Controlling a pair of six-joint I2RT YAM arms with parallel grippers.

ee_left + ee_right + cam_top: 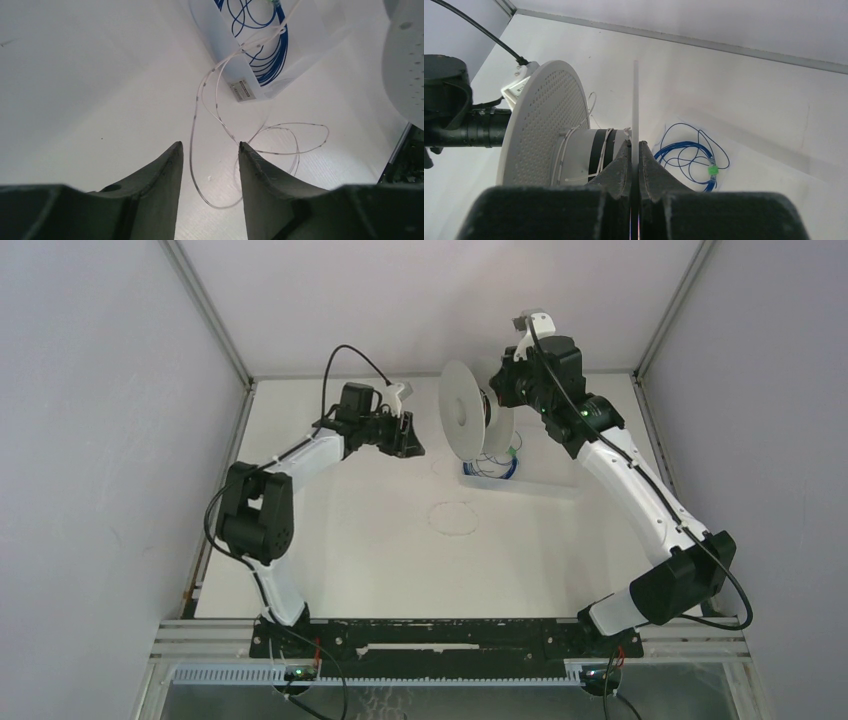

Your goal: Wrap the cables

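The cables are a hair-thin pale strand. In the left wrist view the strand (191, 162) runs over a clear tray and down the table in loose loops. One loop lies under the gap of my left gripper (209, 145), which is open and holds nothing. From above, a faint loop (452, 517) shows mid-table, right of and nearer than the left gripper (411, 440). A few turns of strand (606, 145) sit on the hub of a white spool (544, 120). My right gripper (635, 144) is shut on the spool's thin near flange, holding the spool (462, 410) upright off the table.
A clear plastic tray (520, 480) holding a coil of blue wire (689, 155) with a green tag lies under and beside the spool. Grey walls close in the table on the left, the right and the back.
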